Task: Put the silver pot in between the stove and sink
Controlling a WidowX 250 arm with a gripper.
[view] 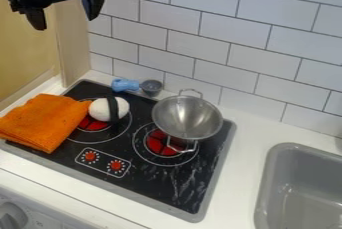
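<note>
My gripper (65,19) hangs at the upper left, high above the stove, its two fingers spread apart with nothing between them. The silver pot (187,117), round with a wire handle on each of two sides, stands on the right part of the black stove (157,184), partly over the right red burner. It is well below and to the right of the gripper. The grey sink (302,188) lies at the lower right, with a strip of white counter (242,160) between it and the stove.
An orange cloth (45,122) lies over the stove's left edge. Beside it is a white round object (100,109) with a black band. A small grey cup with a blue handle (125,85) sits at the stove's back edge. A white tiled wall (260,53) rises behind.
</note>
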